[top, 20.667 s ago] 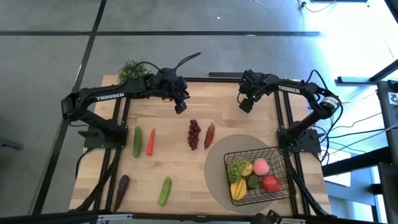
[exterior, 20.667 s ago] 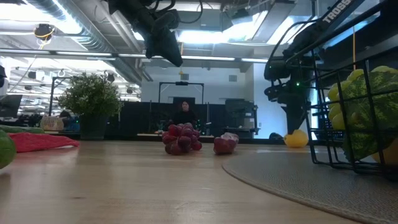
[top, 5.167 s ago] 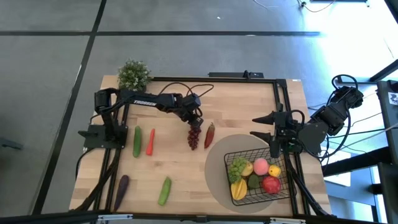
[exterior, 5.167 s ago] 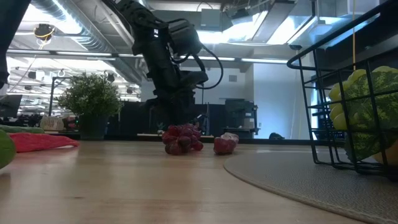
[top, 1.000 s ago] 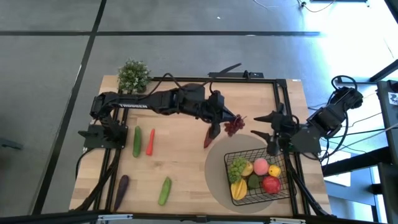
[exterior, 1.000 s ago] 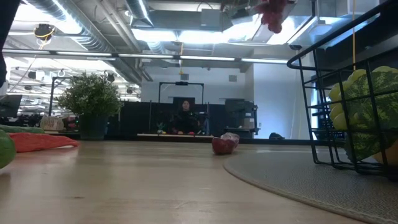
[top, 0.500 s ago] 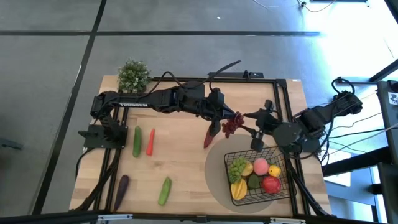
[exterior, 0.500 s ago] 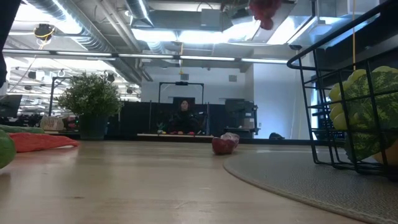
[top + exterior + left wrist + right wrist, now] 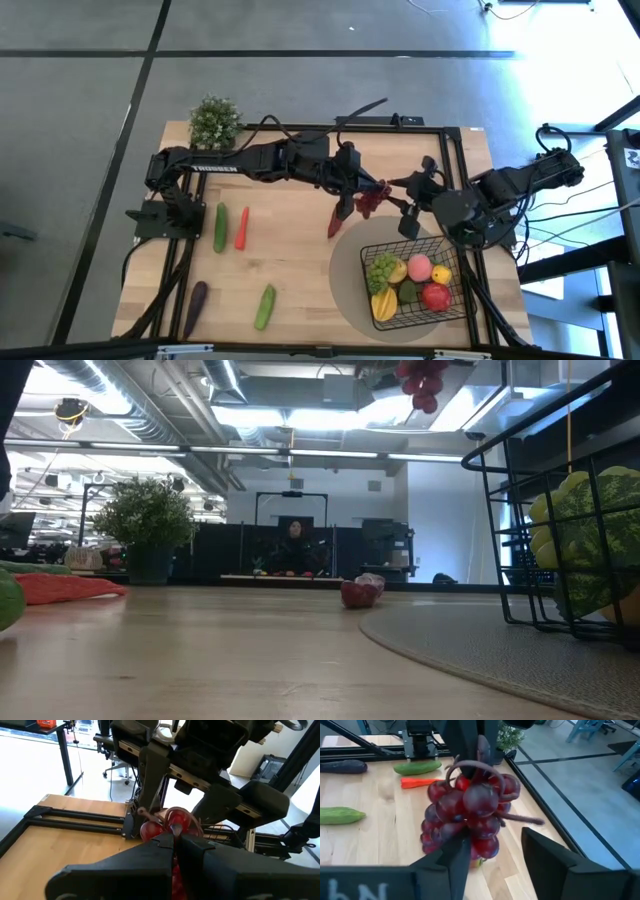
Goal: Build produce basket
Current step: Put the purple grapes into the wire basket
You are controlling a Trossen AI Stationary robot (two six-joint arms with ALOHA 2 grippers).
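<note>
Right wrist view shows the bunch of dark red, glossy plastic grapes (image 9: pixel 470 815) hanging right between that arm's two dark fingers, which stand apart on either side of it and do not yet press it. The right claw (image 9: pixel 403 206) is thus partly open around the cluster. The left claw (image 9: pixel 362 194), pinched tight, holds the bunch by its thin brown stem loop in mid-air, above the pale wooden desk (image 9: pixel 290 280) and just beside the round grey mat (image 9: pixel 350 290).

I judge the grapes light and knobbly: many small hard spheres joined loosely, so the cluster likely swings and flexes when moved. Smooth beads could slip between flat pads; a squeeze across the widest middle of the bunch looks safer than a nip at the thin twigs.

The small black wire-mesh basket (image 9: pixel 452 305) sits on the mat near the right arm's base, its open grid stiff and thin. In it lie a bumpy green grape cluster (image 9: pixel 381 271), a rounded pink peach (image 9: pixel 419 267) and a shiny red apple (image 9: pixel 435 296). Out on the wood rest a smooth orange carrot (image 9: pixel 241 228), a long green cucumber (image 9: pixel 220 228) and a dark purple eggplant (image 9: pixel 195 299).
</note>
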